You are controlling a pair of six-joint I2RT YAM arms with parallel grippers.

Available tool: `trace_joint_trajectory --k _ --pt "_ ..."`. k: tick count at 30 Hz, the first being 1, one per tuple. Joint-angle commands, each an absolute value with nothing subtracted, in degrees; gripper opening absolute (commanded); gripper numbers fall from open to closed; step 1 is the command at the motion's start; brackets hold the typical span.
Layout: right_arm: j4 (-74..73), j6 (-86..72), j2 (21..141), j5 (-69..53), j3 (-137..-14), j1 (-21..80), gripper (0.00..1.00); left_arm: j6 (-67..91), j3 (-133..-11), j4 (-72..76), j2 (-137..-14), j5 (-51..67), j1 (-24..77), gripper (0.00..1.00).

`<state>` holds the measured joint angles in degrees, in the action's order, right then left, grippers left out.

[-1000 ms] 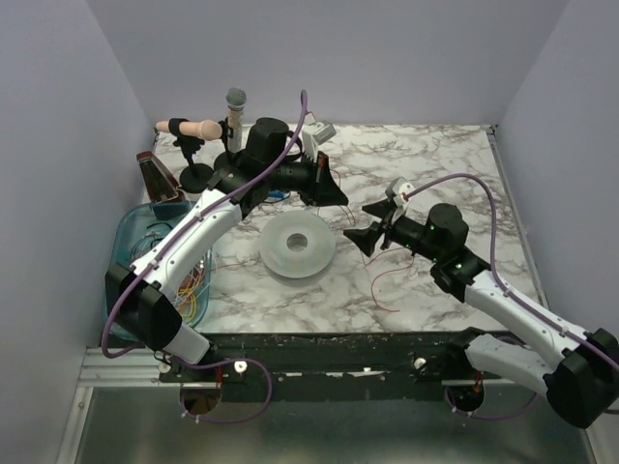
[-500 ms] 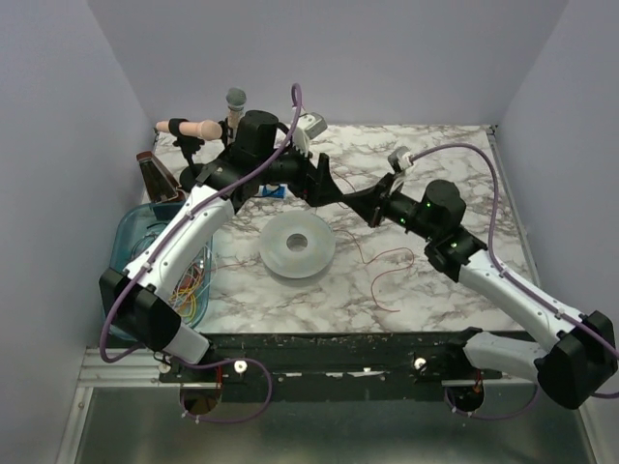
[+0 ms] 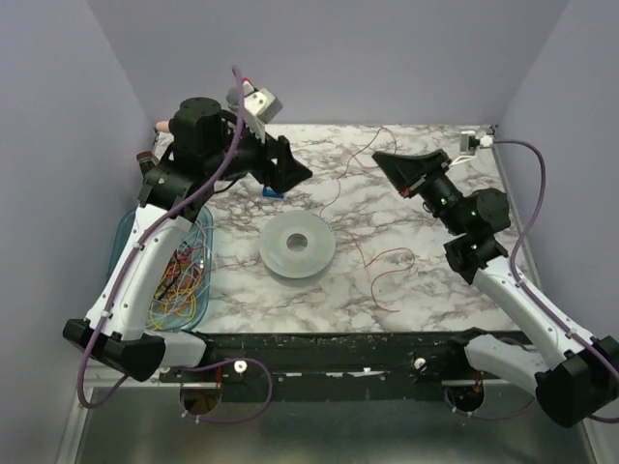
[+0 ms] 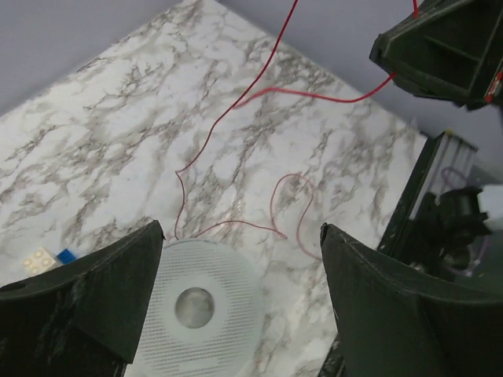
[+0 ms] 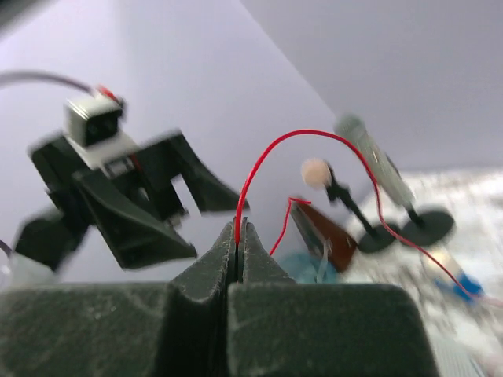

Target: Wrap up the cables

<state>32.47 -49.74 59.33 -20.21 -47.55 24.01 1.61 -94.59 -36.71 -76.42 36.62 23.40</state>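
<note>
A thin red cable (image 3: 398, 251) loops on the marble table right of the pale round spool (image 3: 297, 245) and rises to my right gripper (image 3: 382, 158). That gripper hangs raised at the back right, shut on the red cable (image 5: 259, 169), which arcs up out of its closed tips (image 5: 238, 229). My left gripper (image 3: 295, 174) is lifted at the back left, open and holding nothing. In the left wrist view its gripper (image 4: 240, 236) frames the spool (image 4: 196, 306), and the cable (image 4: 236, 102) runs down to the spool's edge.
A teal bin (image 3: 135, 242) at the left edge holds several coloured cables (image 3: 179, 285). A microphone on its stand (image 5: 377, 169), a brown wedge-shaped object (image 5: 326, 232) and a small blue piece (image 3: 274, 193) sit at the back left.
The two grippers met over the table's middle. The left one opened, let go and drew back up to the left. The right one shut on the red cable and pulled it back right.
</note>
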Motion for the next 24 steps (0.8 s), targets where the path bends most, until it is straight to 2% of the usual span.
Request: trace_joint_trajectory --k 1,5,14,24 --pt "63.1 -59.9 61.4 -4.2 -45.8 27.8 0.01 28.0 -93.5 -31.2 -74.1 33.9 22.7 0.88" --pt "70.1 -53.8 65.7 2.4 -49.2 35.4 0.01 43.7 -92.8 -27.6 -73.9 36.0 22.6 0.88" --pt "76.2 -51.1 73.3 6.4 -52.7 41.6 0.01 50.3 -98.3 -26.0 -74.4 37.7 20.7 0.93" --pt "74.2 -52.9 77.2 4.9 -54.8 44.2 0.01 54.3 -95.8 -18.5 -76.7 38.8 19.6 0.79"
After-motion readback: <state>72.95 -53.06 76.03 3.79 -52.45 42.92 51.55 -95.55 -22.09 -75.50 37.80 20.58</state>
